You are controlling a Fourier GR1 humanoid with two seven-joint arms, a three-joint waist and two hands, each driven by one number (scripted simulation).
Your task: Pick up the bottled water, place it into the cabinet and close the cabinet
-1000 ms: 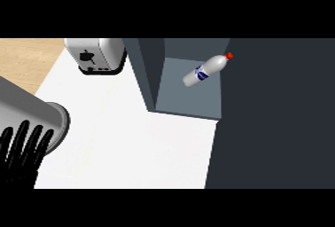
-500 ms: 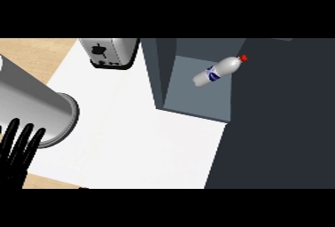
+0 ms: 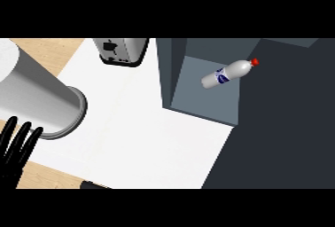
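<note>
Head view: a bottle (image 3: 227,74) lies on its side inside the open cabinet (image 3: 171,75), resting on the grey-blue floor of the compartment toward its right side, next to the dark panel (image 3: 281,119) that fills the right of the view. The bottle is the only thing seen in the cabinet. Its long axis runs on a diagonal, the red cap pointing to the upper right and the base to the lower left. A blue label wraps the white body near the base; no writing on it can be read.

On the white tabletop (image 3: 150,142), close beside the cabinet, a toaster (image 3: 121,51) stands at the upper edge, a dark lever on its side. A strip of wood surface (image 3: 46,51) shows beyond the tabletop's left border.

A broad grey cylinder stands on the tabletop at the left. The left hand (image 3: 16,144) shows at the lower left edge, black fingers straight, spread slightly apart and holding nothing, far from the bottle. The right hand appears nowhere in this view.
</note>
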